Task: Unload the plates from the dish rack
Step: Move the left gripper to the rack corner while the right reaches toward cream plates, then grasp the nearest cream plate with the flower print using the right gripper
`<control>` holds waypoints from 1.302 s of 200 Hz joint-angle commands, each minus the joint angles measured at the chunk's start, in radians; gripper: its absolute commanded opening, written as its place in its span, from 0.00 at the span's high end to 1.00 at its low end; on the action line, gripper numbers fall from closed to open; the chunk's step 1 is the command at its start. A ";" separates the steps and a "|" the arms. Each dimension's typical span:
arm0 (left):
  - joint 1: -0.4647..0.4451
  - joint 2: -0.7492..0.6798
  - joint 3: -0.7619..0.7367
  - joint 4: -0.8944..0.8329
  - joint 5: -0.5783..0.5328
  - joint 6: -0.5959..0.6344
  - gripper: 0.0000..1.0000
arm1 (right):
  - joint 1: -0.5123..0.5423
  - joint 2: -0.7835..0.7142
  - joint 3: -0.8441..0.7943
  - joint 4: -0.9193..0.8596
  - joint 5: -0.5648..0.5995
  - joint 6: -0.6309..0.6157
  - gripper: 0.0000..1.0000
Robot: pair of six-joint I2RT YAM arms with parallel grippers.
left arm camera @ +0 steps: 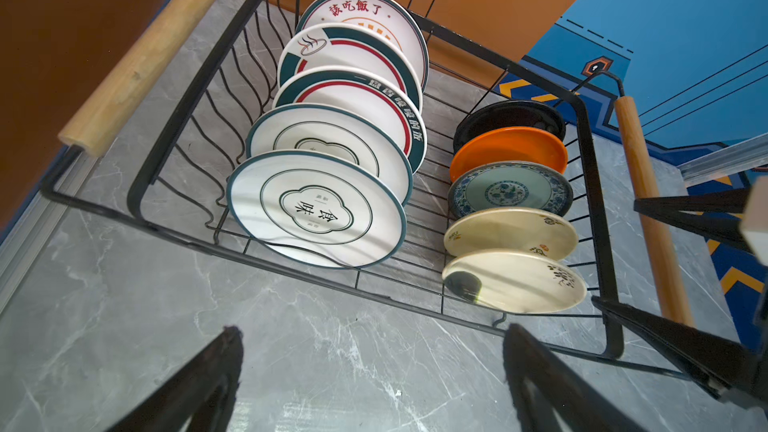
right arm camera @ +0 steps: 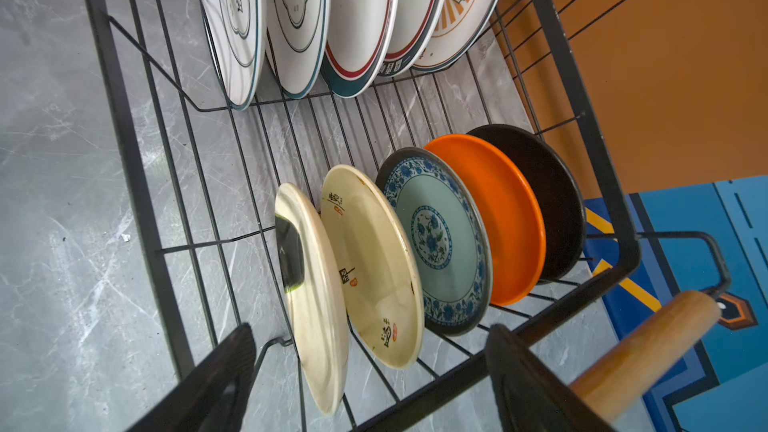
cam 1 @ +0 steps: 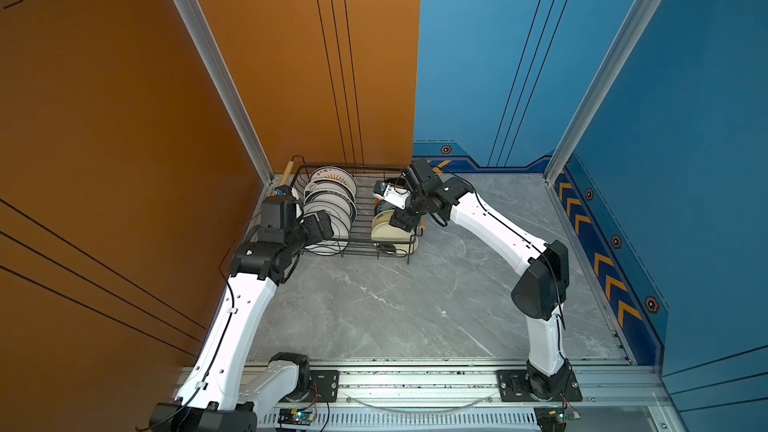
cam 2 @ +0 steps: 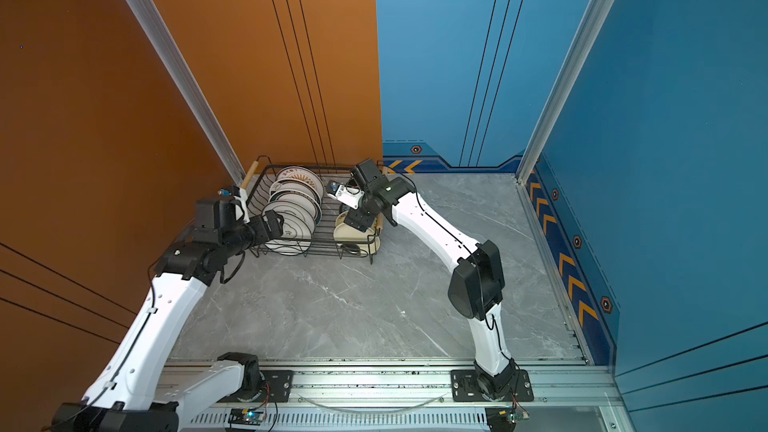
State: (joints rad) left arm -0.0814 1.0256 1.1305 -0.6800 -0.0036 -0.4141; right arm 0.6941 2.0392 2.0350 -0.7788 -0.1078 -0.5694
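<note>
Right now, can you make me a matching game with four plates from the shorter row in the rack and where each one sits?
Plates:
1. orange plate
2. black plate
3. blue-flowered plate
4. smudged cream plate

Places:
A. row's end farthest from the back wall
B. between the orange plate and the stamped cream plate
C. row's end nearest the back wall
D. between the black plate and the blue-flowered plate

Pairs: 1-D, 2-C, 3-B, 4-A.

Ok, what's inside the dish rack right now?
Ten plates on edge in the dish rack, two rows: five white printed plates; then two cream plates, a blue-patterned plate, an orange plate and a black plate. Each overlaps the next, so rear faces are partly covered.
</note>
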 commanded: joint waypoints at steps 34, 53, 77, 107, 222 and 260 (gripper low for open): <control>0.035 -0.032 -0.034 -0.029 0.088 0.021 0.02 | 0.001 0.062 0.053 -0.026 -0.020 -0.032 0.31; 0.037 -0.032 -0.039 -0.027 0.090 0.017 0.02 | 0.001 0.070 0.051 -0.033 -0.028 -0.032 0.33; 0.037 -0.029 -0.052 -0.017 0.099 0.010 0.02 | 0.001 0.080 0.048 -0.041 -0.037 -0.029 0.35; 0.039 -0.025 -0.064 -0.007 0.099 0.005 0.02 | 0.030 0.087 0.038 -0.043 -0.041 -0.029 0.37; 0.041 -0.049 -0.083 -0.004 0.076 -0.008 0.02 | 0.015 0.158 0.045 -0.051 -0.029 -0.024 0.45; 0.040 -0.037 -0.087 -0.002 0.086 -0.073 0.02 | 0.016 0.195 0.076 -0.077 -0.031 -0.024 0.52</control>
State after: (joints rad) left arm -0.0505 0.9901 1.0607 -0.6884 0.0761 -0.4400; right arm 0.7132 2.2036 2.0686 -0.8017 -0.1268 -0.5919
